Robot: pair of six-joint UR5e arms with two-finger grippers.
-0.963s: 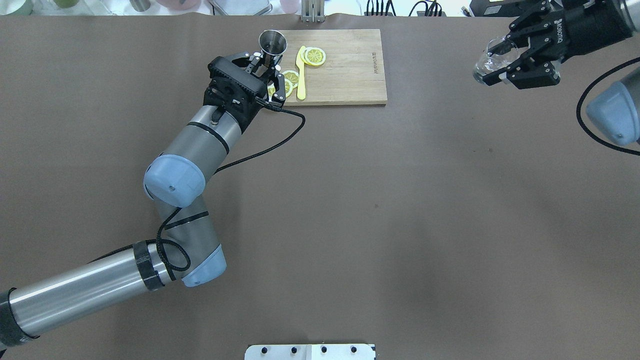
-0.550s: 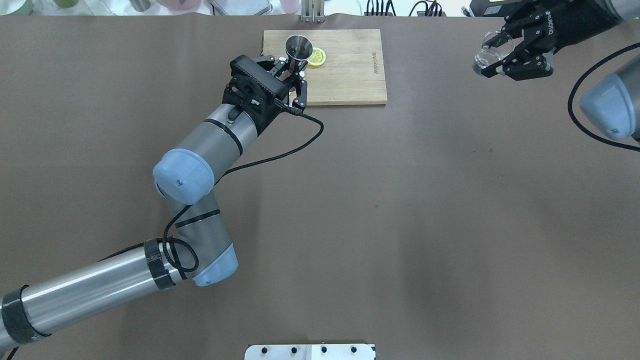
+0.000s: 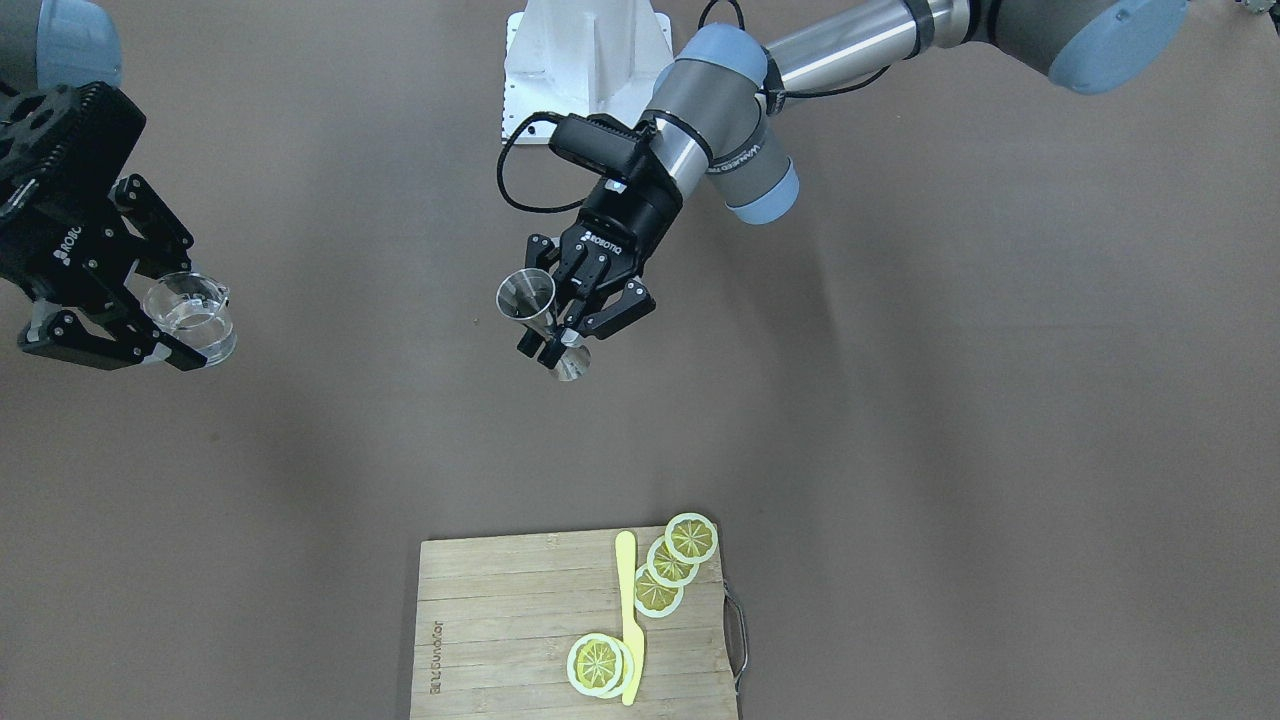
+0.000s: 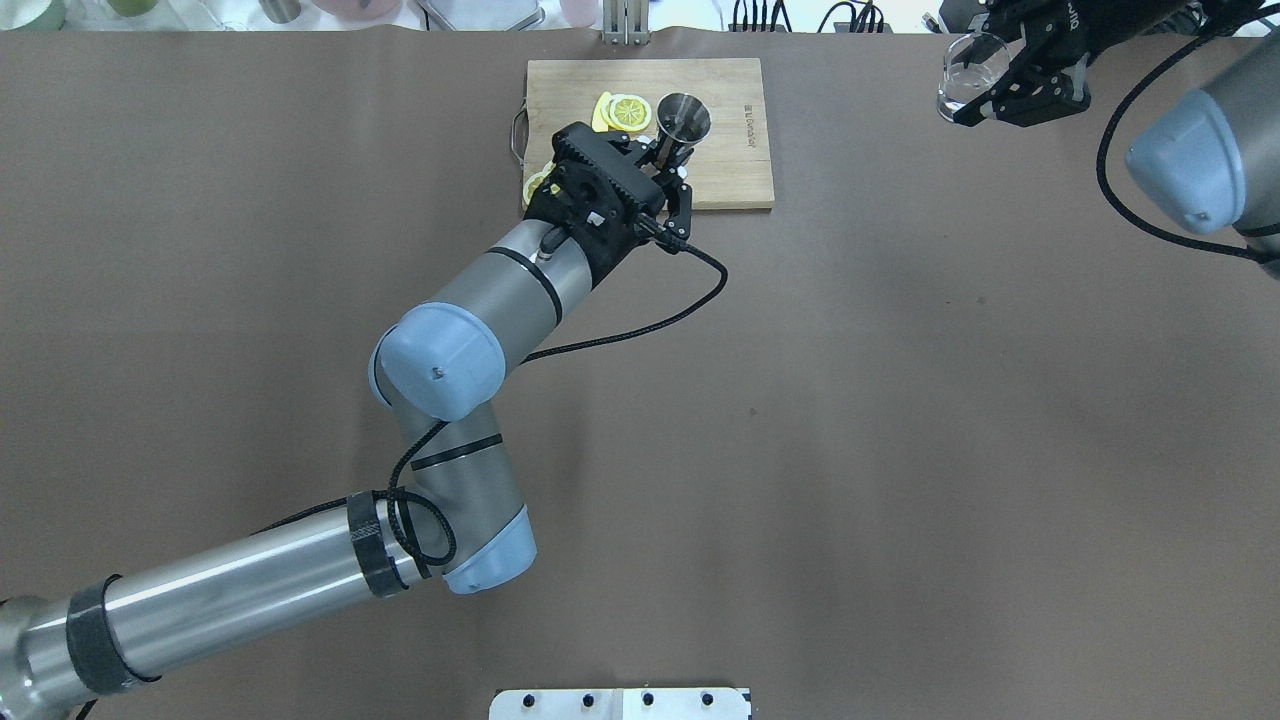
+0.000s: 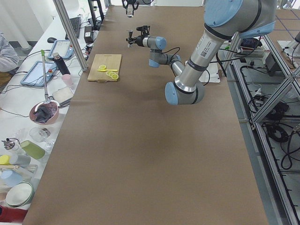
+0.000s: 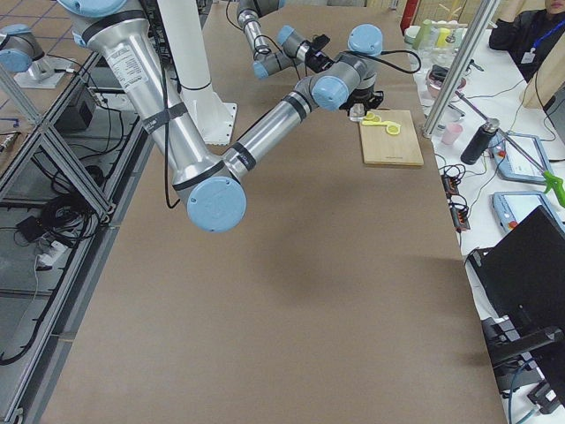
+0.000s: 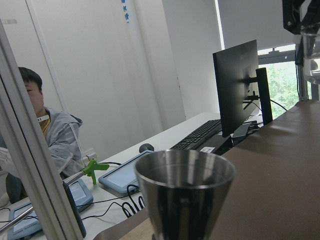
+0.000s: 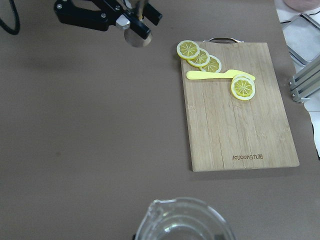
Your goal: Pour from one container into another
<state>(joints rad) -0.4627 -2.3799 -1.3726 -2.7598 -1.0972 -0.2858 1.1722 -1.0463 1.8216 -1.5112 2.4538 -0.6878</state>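
Note:
The silver jigger [image 3: 538, 318] hangs upright above the table, and my left gripper [image 3: 563, 335] is shut on its narrow waist. From overhead the jigger [image 4: 683, 119] and left gripper [image 4: 670, 165] appear over the cutting board. The jigger's wide cone [image 7: 185, 195] shows at the bottom of the left wrist view. My right gripper [image 3: 165, 310] is shut on the rim of the clear glass cup [image 3: 192, 318], held in the air far off at the table's right end. The glass cup [image 4: 967, 72] sits in the right gripper [image 4: 1000, 88] near the far edge. Its rim [image 8: 185, 220] shows at the bottom of the right wrist view.
A wooden cutting board [image 4: 735, 150] lies at the far middle, with lemon slices [image 3: 670, 565] and a yellow knife [image 3: 628, 615] on it. Monitors, tablets and bowls line the bench beyond the far edge. A person [image 7: 45, 135] sits there.
My left arm has swung right, carrying the jigger from the board's left edge to over its middle. My right gripper has drawn the glass cup toward the far edge.

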